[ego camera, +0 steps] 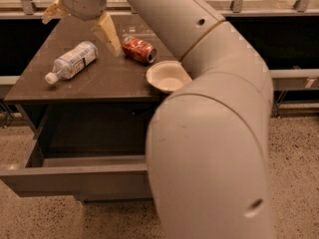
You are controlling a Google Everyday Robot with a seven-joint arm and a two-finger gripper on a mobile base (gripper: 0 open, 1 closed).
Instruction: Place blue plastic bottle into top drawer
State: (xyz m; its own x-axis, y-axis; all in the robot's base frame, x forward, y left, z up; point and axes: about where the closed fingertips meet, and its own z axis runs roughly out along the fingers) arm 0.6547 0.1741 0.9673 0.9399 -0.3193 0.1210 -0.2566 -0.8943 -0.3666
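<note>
Gripper (79, 23) hovers over back of cabinet top (114, 86), fingers (108, 33) spread wide, gripping nothing. Blue plastic bottle (73, 61) lies on its side on the top, cap toward near-left corner, just in front of the gap between the fingers, untouched. Red soda can (139, 50) and white bowl (167, 76) sit to its right. Top drawer (75, 179) stands open below. Arm (214, 133) fills the foreground.
</note>
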